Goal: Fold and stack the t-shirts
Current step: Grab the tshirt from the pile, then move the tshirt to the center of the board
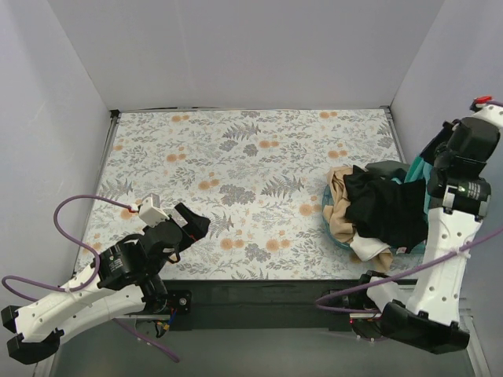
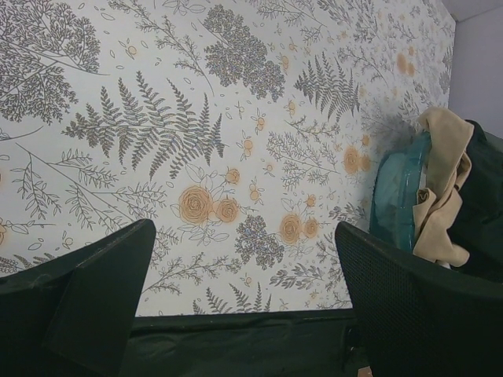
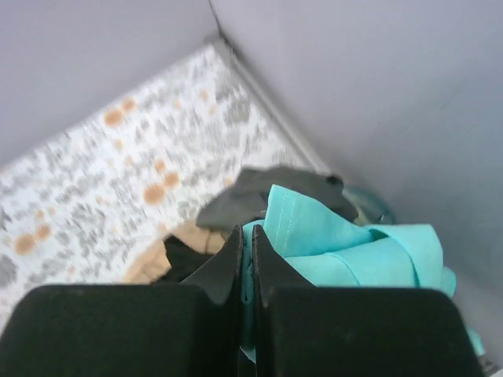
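Note:
The t-shirts lie in a heap in a blue tub point(image 1: 339, 240) at the table's right. A black one point(image 1: 387, 209) is on top, a beige one point(image 1: 341, 206) hangs over the left rim, and a dark grey one point(image 1: 390, 169) is at the back. My right gripper point(image 3: 245, 245) is shut on a fold of the teal-green shirt point(image 3: 346, 245) and holds it above the heap. The teal shows beside the right wrist point(image 1: 417, 170). My left gripper point(image 2: 244, 302) is open and empty, well above the table's near left part point(image 1: 192, 222).
The flowered table cloth point(image 1: 236, 157) covers the table, with grey walls on three sides. In the left wrist view the tub point(image 2: 395, 200) with the beige shirt point(image 2: 444, 188) draped over it stands to the right. The table's dark front edge point(image 2: 236, 338) is just under the left fingers.

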Robot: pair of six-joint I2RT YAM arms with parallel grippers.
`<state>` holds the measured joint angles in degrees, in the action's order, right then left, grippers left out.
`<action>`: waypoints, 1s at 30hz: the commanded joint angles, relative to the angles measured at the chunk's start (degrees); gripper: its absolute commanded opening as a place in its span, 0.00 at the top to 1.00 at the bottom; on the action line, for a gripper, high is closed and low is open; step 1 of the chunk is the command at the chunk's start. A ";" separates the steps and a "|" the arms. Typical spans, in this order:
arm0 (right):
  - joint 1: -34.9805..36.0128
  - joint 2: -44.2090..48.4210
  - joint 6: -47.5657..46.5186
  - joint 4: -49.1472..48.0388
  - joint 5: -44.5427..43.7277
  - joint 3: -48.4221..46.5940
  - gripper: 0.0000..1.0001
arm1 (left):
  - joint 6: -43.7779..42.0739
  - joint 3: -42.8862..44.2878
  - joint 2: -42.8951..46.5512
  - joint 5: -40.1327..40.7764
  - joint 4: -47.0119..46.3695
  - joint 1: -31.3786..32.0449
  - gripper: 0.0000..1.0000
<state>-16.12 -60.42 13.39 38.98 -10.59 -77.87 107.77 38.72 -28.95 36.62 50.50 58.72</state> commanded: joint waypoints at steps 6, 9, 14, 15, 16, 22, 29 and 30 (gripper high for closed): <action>-0.23 0.77 -4.07 -2.51 -4.18 -26.34 0.99 | -0.01 -0.66 1.00 0.21 -0.14 -0.10 0.02; -0.23 -4.06 -5.39 -3.21 -2.87 -37.77 0.99 | 0.16 -0.75 0.91 0.20 0.04 -0.10 0.02; -0.23 -5.41 -6.10 -17.66 26.98 -37.38 0.99 | 1.04 -1.10 0.39 0.56 -0.05 -0.10 0.02; -0.23 -5.41 -1.65 -20.24 33.81 -35.79 0.99 | 1.22 -1.28 0.30 0.56 -0.14 -0.10 0.02; -0.23 -5.58 1.09 -22.96 40.58 -34.12 0.99 | 1.31 -1.28 0.04 0.56 -0.23 -0.18 0.02; 3.45 -2.69 25.13 -65.09 65.97 -7.41 0.99 | 1.40 -1.19 -1.72 -0.93 -1.28 -0.10 0.02; 27.43 -10.40 11.06 -54.64 58.42 -8.08 0.99 | 0.08 -2.07 -4.27 -3.75 -4.70 -0.10 0.02; 32.07 -13.37 10.26 -53.76 57.10 -8.96 0.99 | -0.45 -2.68 -4.71 -5.06 -5.67 -0.10 0.02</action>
<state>7.79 -71.79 28.08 -10.98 46.92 -81.76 108.60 37.54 -32.53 33.71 47.46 58.72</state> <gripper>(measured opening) 0.043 0.982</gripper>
